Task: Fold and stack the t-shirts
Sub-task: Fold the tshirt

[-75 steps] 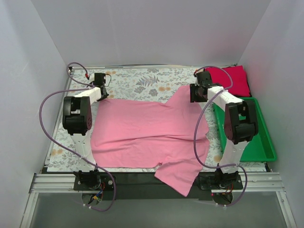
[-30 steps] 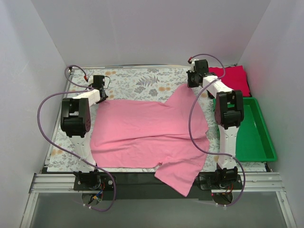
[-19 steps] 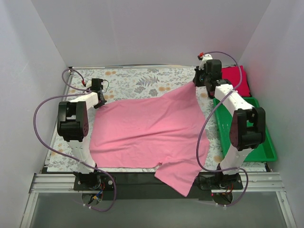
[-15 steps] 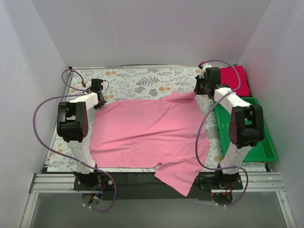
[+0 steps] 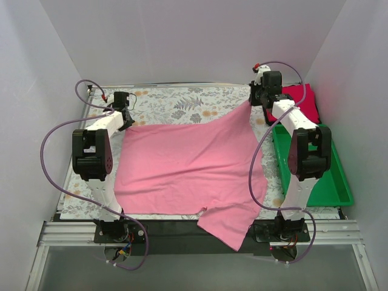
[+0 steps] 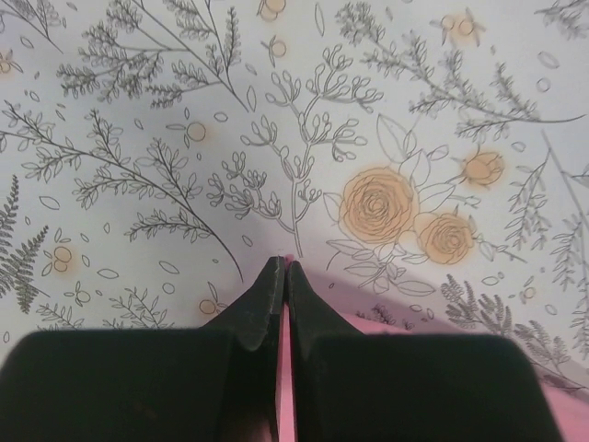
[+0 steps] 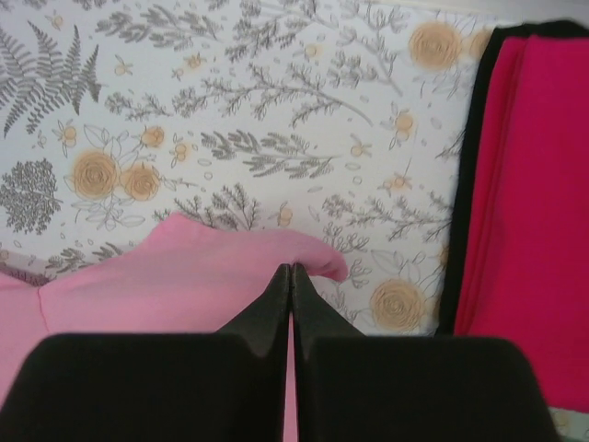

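A light pink t-shirt (image 5: 188, 163) lies spread over the floral cloth, one sleeve hanging off the near edge. My left gripper (image 5: 124, 124) is shut on its far left corner; pink fabric (image 6: 283, 359) shows between the black fingers (image 6: 262, 299). At the far right, my right gripper (image 5: 250, 104) is shut on the shirt's other far corner, lifted off the cloth, with a pink fold (image 7: 230, 281) bulging past the tips (image 7: 292, 270). A folded crimson t-shirt (image 5: 297, 102) (image 7: 529, 203) lies at the back right.
A green plastic bin (image 5: 330, 176) sits along the right side behind the right arm. The floral table cloth (image 5: 176, 106) covers the table. White walls close in on three sides. Purple cables loop from both arms.
The right gripper has pulled the pink shirt's far edge back. The right one has lifted its corner higher; the left one has barely moved.
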